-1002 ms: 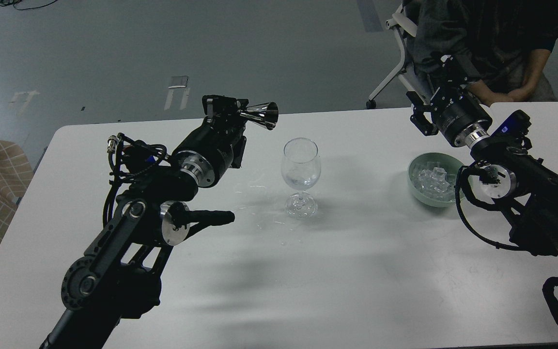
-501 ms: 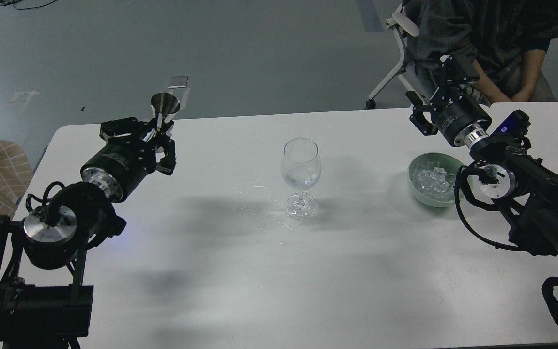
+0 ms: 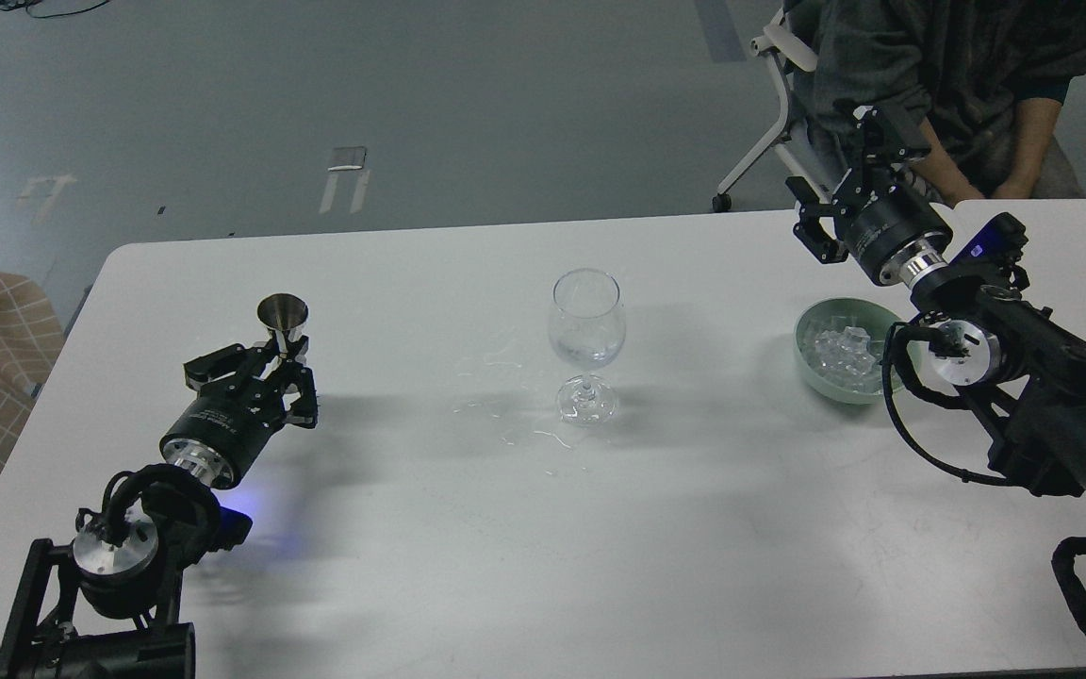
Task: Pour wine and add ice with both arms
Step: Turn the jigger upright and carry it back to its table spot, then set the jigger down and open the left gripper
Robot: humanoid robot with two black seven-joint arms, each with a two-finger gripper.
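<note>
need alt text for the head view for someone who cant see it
A white table holds a wine glass with a little clear liquid at centre. The left claw grips an upright metal jigger; the right claw hangs beyond a green bowl of ice.

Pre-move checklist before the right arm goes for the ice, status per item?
1. Wine in the wine glass: ok, a little clear liquid sits in the bowl of the upright glass.
2. Jigger upright at the left end effector: ok; whether it rests on the table, cannot tell.
3. Ice available: ok, cubes heaped in the green bowl.
4. Right end effector empty and open: ok, though seen against the dark seated person.
5. Table dry: not ok, spilled drops left of the glass foot.
</note>
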